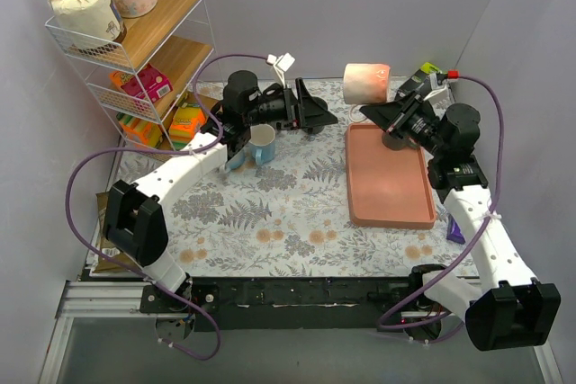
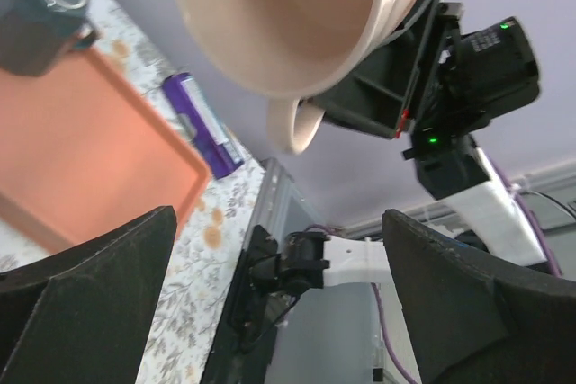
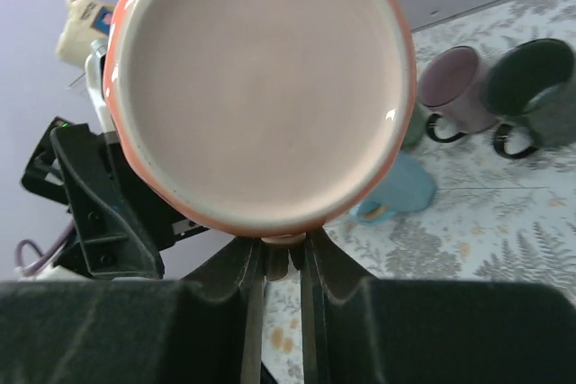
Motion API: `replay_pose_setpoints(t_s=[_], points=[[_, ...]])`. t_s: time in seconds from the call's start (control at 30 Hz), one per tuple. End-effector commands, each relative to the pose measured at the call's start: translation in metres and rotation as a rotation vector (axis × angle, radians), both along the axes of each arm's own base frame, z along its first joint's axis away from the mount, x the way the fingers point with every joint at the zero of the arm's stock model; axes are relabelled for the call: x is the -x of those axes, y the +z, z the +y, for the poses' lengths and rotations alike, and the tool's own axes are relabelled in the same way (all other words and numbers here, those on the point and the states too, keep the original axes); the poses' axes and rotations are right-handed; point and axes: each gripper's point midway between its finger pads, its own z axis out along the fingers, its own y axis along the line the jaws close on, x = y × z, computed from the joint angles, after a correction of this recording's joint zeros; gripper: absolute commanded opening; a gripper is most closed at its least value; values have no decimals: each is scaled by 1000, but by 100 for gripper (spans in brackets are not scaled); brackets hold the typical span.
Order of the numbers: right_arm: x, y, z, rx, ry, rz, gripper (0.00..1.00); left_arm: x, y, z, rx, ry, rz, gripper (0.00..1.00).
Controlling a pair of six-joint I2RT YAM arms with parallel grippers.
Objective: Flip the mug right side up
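A pink-orange mug (image 1: 367,83) hangs in the air over the far end of the salmon tray (image 1: 389,188). My right gripper (image 1: 389,116) is shut on its handle (image 3: 286,240). The mug is tipped on its side. In the left wrist view its open mouth (image 2: 279,15) faces the camera, with the handle (image 2: 295,123) underneath. In the right wrist view the mug (image 3: 261,87) fills the top, and my right gripper (image 3: 281,258) pinches the handle below it. My left gripper (image 1: 317,116) is open and empty just left of the mug; it also shows in its own view (image 2: 279,294).
A blue mug (image 1: 262,144) stands upright by the left arm; it also shows in the right wrist view (image 3: 400,191) with a purple mug (image 3: 454,87) and a dark green mug (image 3: 535,96). A wire shelf (image 1: 135,42) stands far left. A purple packet (image 1: 454,231) lies right of the tray.
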Motion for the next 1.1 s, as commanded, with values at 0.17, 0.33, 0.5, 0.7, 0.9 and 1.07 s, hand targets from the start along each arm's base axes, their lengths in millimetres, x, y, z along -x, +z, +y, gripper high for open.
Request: replay_pose_setpoints(t_s=[0.17,0.33,0.5,0.7,0.9,1.07], points=[[29,102,34,-213,83,-275,1,24,57,-14,226,-107,-51,90],[30,104,43,-220,120,-277,1,25,57,-16,228,-113,-43,76],[30,104,50,-221,141,-279,1,23,58,-15,243,-101,-30,68],[32,99,52,-223,140,-277,1,23,58,-17,256,-114,-17,41],[33,93,54,-216,141,-269,1,24,54,-17,257,-121,4,30],[34,88,56,-205,143,-267,1,19,54,-16,254,-86,10,32]])
